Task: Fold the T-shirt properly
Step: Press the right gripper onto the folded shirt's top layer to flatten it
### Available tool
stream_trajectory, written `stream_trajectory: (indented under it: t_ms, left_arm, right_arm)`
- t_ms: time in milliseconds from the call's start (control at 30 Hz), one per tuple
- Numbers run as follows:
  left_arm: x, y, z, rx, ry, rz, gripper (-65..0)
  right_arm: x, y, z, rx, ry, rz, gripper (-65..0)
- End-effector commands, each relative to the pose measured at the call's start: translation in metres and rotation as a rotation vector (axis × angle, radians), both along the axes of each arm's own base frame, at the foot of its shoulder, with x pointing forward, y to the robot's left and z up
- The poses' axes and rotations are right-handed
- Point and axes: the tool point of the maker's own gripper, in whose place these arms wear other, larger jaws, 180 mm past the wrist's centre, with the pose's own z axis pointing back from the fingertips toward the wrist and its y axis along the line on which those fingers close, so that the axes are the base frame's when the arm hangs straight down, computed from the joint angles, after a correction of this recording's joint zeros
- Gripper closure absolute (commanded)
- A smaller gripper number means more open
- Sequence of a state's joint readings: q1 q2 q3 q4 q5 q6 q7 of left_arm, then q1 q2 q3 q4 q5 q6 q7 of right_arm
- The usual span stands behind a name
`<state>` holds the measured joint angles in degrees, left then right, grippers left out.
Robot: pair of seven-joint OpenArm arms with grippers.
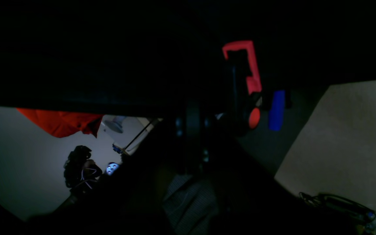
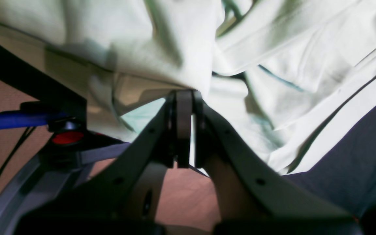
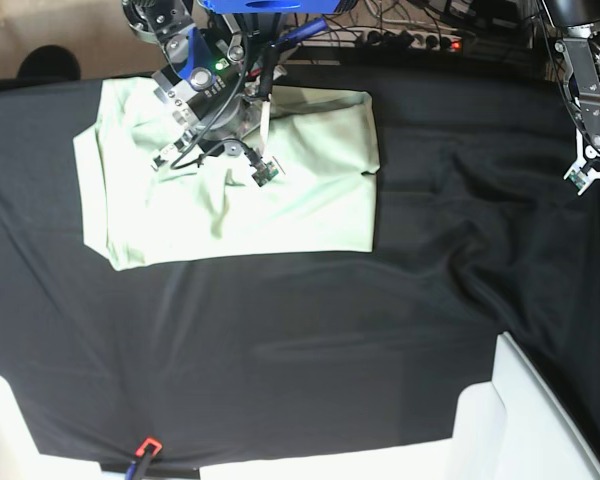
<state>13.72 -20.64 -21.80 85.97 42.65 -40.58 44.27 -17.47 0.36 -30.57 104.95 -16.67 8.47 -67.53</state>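
Right gripper has its jaws pressed together on a pinch of the T-shirt, fabric bunched right at the tips in the wrist view. In the base view this arm sits over the shirt's upper middle, near the collar side. The T-shirt lies on the black cloth, toward its far left part, already looking part-folded into a rough rectangle with one side doubled over.

Left gripper hangs well apart from the shirt, at the far right of the black cloth, jaws closed and holding nothing visible; its wrist view is too dark to add much.

Step in hand, as a judgement: mid-fold, the right arm carrying a pinched layer. The next move likely calls for dragging that layer across the shirt, laying it flat with edges aligned, then releasing without bunching.
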Motion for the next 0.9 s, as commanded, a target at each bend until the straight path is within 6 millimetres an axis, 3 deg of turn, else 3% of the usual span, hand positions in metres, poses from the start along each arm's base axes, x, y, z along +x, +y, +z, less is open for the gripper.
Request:
stream_trajectory:
  t_ms: [0, 167, 233, 400, 733, 867]
  left_arm:
    - [0.004, 0.011, 0.014, 0.051, -0.013, 0.003, 0.0]
    - [0.004, 0.011, 0.014, 0.051, -0.013, 0.003, 0.0]
    - [0.004, 0.011, 0.014, 0.051, -0.013, 0.003, 0.0]
    - [0.003, 0.007, 0.011, 0.04, -0.013, 0.004, 0.0]
    - [0.008, -0.002, 0.005, 0.03, 0.0, -0.028, 0.0]
    - [0.008, -0.002, 0.005, 0.03, 0.0, -0.028, 0.0]
  right_arm:
    - [0.01, 0.001, 0.009, 0.007, -0.041, -0.004, -0.3]
    - [0.023, -0.009, 0.015, -0.072, -0.098, 0.009, -0.1]
    - [0.027, -0.003, 0.021, -0.114, -0.138, 0.061, -0.1]
    - [0.02, 0.002, 0.021, -0.164, -0.161, 0.138, -0.1]
    - [-0.003, -0.005, 0.009, -0.181, -0.091, 0.124, -0.1]
    - [0.002, -0.024, 0.007, -0.199, -0.076, 0.056, -0.1]
